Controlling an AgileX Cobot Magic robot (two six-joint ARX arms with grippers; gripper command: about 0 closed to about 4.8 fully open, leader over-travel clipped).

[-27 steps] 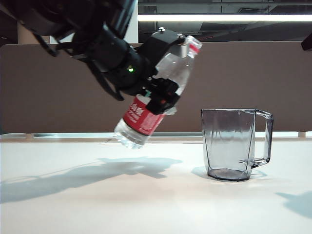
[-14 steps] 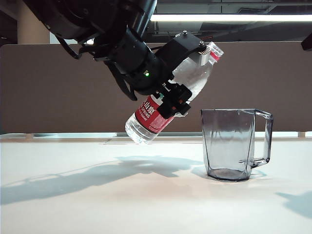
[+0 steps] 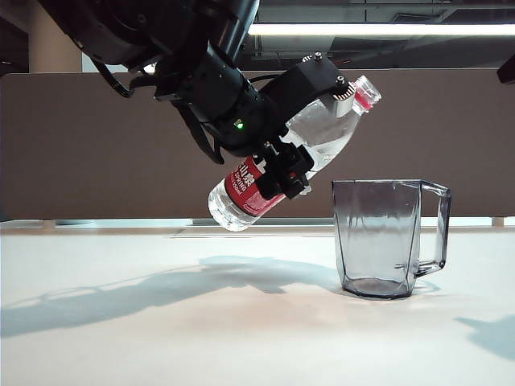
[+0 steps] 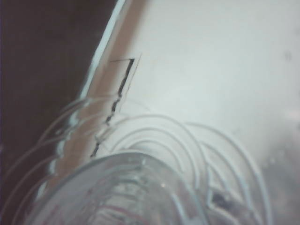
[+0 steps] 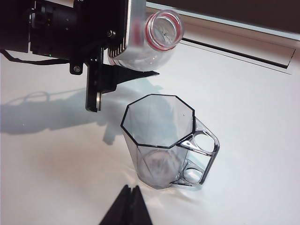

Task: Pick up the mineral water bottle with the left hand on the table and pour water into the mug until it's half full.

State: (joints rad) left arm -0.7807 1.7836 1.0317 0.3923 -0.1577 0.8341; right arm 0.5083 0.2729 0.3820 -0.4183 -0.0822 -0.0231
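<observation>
My left gripper [image 3: 299,129] is shut on the mineral water bottle [image 3: 320,135] and holds it in the air, tilted. Its red-ringed neck [image 3: 364,94] points up and right, above and just left of the mug's rim. In the right wrist view the bottle's mouth [image 5: 163,28] is uncapped and no stream leaves it. The smoky faceted mug [image 3: 385,237] stands upright on the white table [image 3: 201,330], handle to the right. The lower part of the left wrist view is filled by the clear bottle. My right gripper [image 5: 129,206] hovers shut and empty near the mug [image 5: 159,136].
A brown partition wall [image 3: 96,161] runs behind the table's far edge, with a slot along the table's back [image 5: 234,49]. The left arm casts a broad shadow [image 3: 121,293] on the tabletop to the left of the mug.
The left gripper has carried the bottle to the right, toward the mug, and rolled it further over. Its neck now lies lower and nearer the mug's rim. The mug has not moved.
</observation>
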